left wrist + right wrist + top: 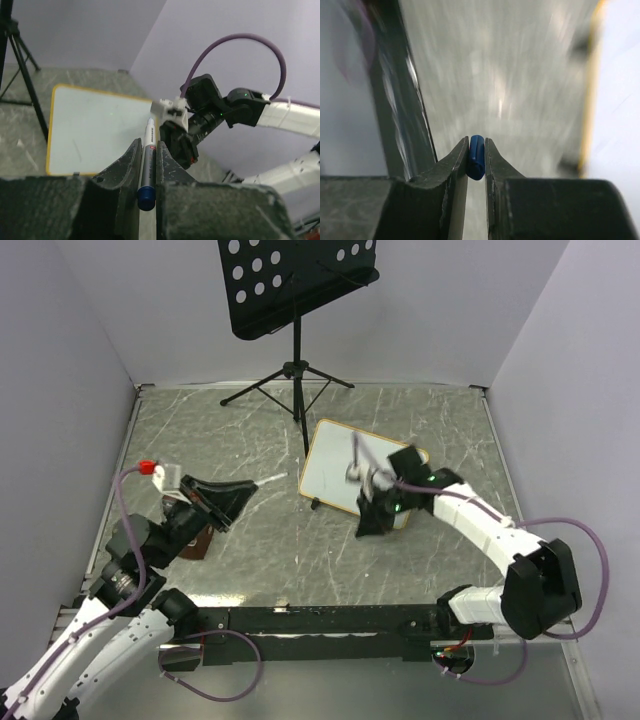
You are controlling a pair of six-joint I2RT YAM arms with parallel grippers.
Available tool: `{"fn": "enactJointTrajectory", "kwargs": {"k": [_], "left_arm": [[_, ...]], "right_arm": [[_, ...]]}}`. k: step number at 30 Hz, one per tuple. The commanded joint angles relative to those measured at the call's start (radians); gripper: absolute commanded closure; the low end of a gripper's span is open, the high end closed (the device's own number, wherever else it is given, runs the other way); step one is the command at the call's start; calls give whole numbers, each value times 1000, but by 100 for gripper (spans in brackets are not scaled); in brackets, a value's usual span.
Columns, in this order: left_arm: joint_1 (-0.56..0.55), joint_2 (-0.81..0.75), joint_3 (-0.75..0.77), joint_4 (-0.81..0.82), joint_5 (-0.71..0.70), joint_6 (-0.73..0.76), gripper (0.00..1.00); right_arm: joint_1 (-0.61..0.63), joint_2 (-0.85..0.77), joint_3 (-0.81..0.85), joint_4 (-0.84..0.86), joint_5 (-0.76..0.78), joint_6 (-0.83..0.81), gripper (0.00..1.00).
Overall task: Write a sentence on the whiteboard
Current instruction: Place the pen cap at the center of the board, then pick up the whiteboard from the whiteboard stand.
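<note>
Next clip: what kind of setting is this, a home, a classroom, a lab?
Probably a lab test cell: a marbled tabletop boxed in by plain pale walls, a left arm and right arm bolted to a black rail at its near edge, and a music stand as a prop.

Your grey marbled table (260,550), with three things on it.
You'll find the whiteboard (335,465) right of centre and the music stand (298,370) at the far side, its nearest tripod leg ending just beside the board's left edge.
</note>
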Motion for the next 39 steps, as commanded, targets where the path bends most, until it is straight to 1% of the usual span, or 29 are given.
{"fn": "enactJointTrajectory", "kwargs": {"k": [1,3,6,9,10,11,12,13,14,16,17,18,19,20,21,23,24,25,26,27,28,29,30,31,32,33,34,35,39], "left_arm": [[5,2,17,-221,95,67,99],[5,2,7,-197,105,48,99],[6,0,-33,-152,114,-2,99],[5,-4,-96,-125,118,-52,99],[5,-7,-105,-125,106,-70,99],[5,-13,-116,-125,100,-78,99],[5,-16,-131,-123,97,-87,99],[5,-19,-137,-122,95,-98,99],[6,-19,-141,-120,97,-101,99],[5,-15,-128,-129,100,-95,99],[5,-1,-118,-134,106,-84,99],[5,8,-92,-141,109,-72,99],[5,22,-78,-157,108,-40,99],[5,49,-66,-161,108,-24,99],[5,65,-44,-161,100,-9,99],[6,120,-27,-142,98,25,99],[6,140,-13,-128,103,39,99],[9,160,-9,-90,111,40,99],[9,201,-4,-68,121,42,99],[9,223,2,-50,138,42,99],[9,241,5,-22,147,42,99],[11,278,19,-1,155,45,99],[11,293,27,4,166,56,99],[9,309,36,6,167,62,99],[9,335,53,0,169,68,99],[11,344,60,0,170,77,99],[9,350,65,1,177,79,99],[9,361,66,15,178,80,99],[14,364,40,70,183,62,99]], "right_arm": [[111,14,-112,-209,382,-257,99],[132,27,-130,-178,436,-228,98],[146,36,-150,-144,470,-246,94],[149,48,-167,-127,490,-252,70],[148,48,-167,-124,491,-249,54],[146,40,-167,-124,497,-251,47],[143,33,-164,-127,501,-254,41],[132,24,-158,-133,496,-257,33],[119,1,-138,-161,464,-272,31],[47,-29,-106,-199,416,-294,27],[2,-61,-59,-249,349,-327,27],[-98,-76,-28,-283,296,-347,27],[-166,-87,4,-308,245,-366,27],[-226,-98,64,-329,138,-390,27],[-351,-99,87,-361,87,-397,27],[-452,-92,127,-360,-4,-374,27],[-496,-85,129,-322,-63,-345,27],[-557,-79,127,-278,-90,-304,27],[-588,-70,103,-230,-105,-191,27],[-611,-62,91,-136,-136,-141,27],[-647,-50,77,-85,-138,-92,27],[-658,-44,42,-25,-116,47,27],[-668,-36,28,62,-83,97,27],[-694,-21,3,95,-72,131,26],[-711,-18,-12,142,-58,216,26],[-734,-15,-27,175,-65,247,26],[-756,-9,-44,240,-108,272,26],[-786,-6,-79,270,-134,309,25],[-793,52,-146,363,-258,312,25]]}}
